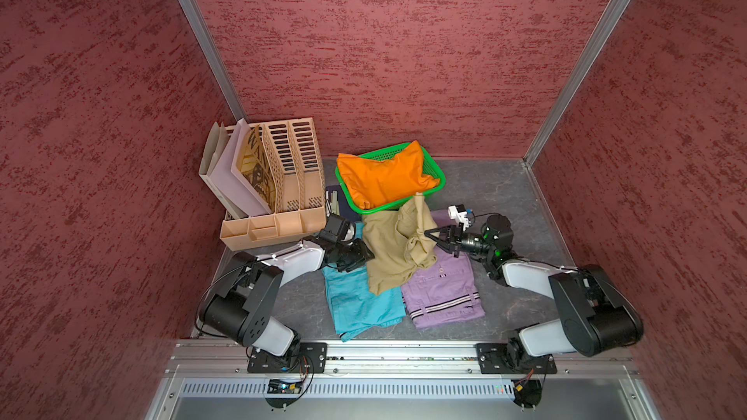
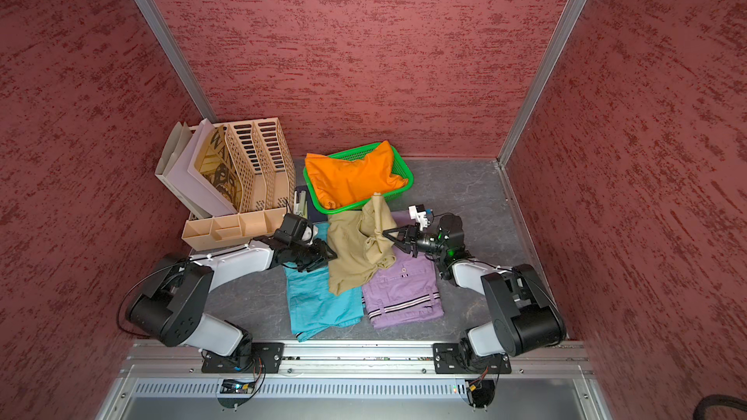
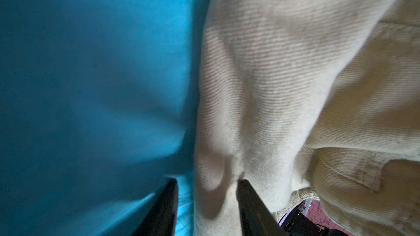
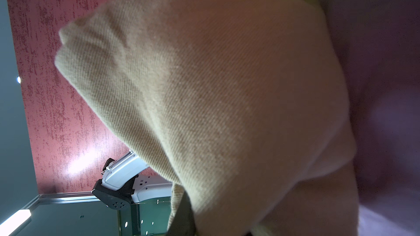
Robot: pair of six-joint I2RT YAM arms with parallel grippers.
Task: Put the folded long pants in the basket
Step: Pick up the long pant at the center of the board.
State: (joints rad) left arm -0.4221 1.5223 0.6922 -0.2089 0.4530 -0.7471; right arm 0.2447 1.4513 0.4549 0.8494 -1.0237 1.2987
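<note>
Mounted on the aluminium rail (image 1: 404,351) closest to the lens, both arm bases flank the work area; description proceeds from left to right.

File organiser (image 1: 279,183): beige rigid plastic with slotted walls, standing at the far left against the wall, clear of the task.

Left gripper (image 3: 206,182): the wrist view shows its two dark fingers (image 3: 250,200) straddling a raised pleat at the edge of the khaki pants (image 1: 388,252), with a gap remaining between them. The jaws stand partly apart; a firm pinch cannot be confirmed. This position probably serves to take the near-left edge so the garment can be carried level.

Teal pants (image 1: 359,301): smooth, thin weave, folded flat on the grey tabletop (image 1: 505,191), partly beneath the khaki pair.

Basket (image 1: 438,177): green perforated plastic with a rounded rim, at the rear centre. Orange pants (image 1: 384,179) fill it as a plump, cushion-like bundle, overhanging one rim.

Khaki pants: coarse diagonal twill, heavier drape. One end is pulled up into a peak near the basket's front rim; the remainder lies across the teal and lilac pairs.

Lilac pants (image 1: 440,292): folded flat, striped waistband toward the rail.

Right gripper (image 1: 431,234): clamped on a bunched fold of the khaki cloth, holding that side clear of the table.
</note>
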